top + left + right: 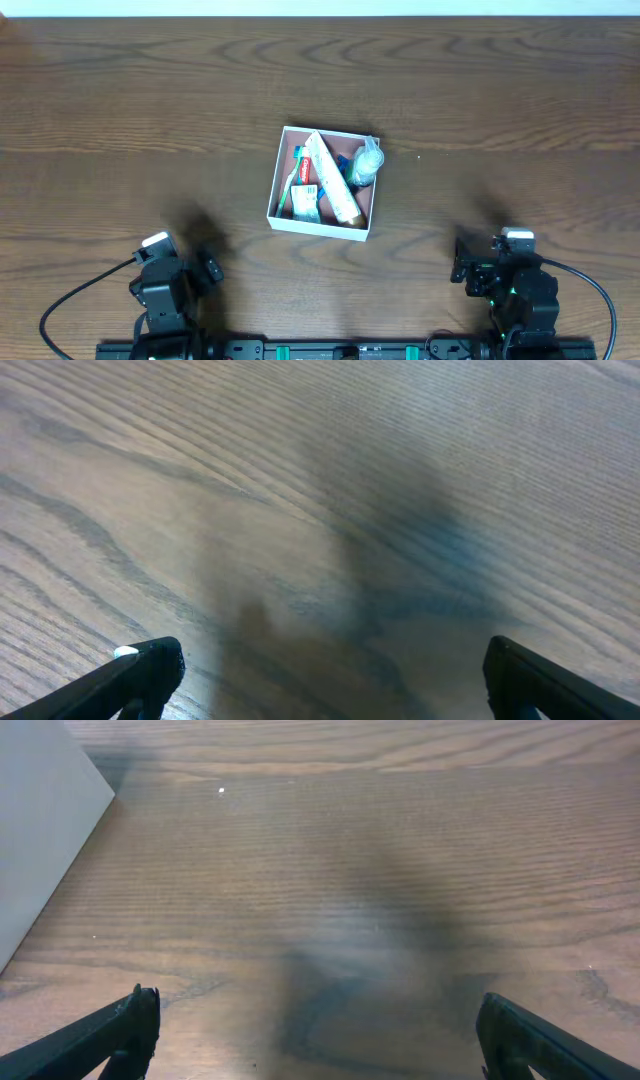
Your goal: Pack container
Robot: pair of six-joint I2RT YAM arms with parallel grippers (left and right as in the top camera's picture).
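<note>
Both pairs of fingers [150,665] stand spread wide, pinching nothing. I see the container [318,228] well apart from them: left gripper [332,665] off its near-left corner, right gripper [315,1020] off its near-right.

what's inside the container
In the container: a white tube lying diagonally, a clear bottle in the far right corner, a blue-white packet. Anything beneath the tube is covered.

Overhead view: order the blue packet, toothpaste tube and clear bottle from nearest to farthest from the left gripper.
From the left gripper:
1. Blue packet, container's near-left part.
2. Toothpaste tube, lying diagonally across the middle.
3. Clear bottle, far-right corner.
</note>
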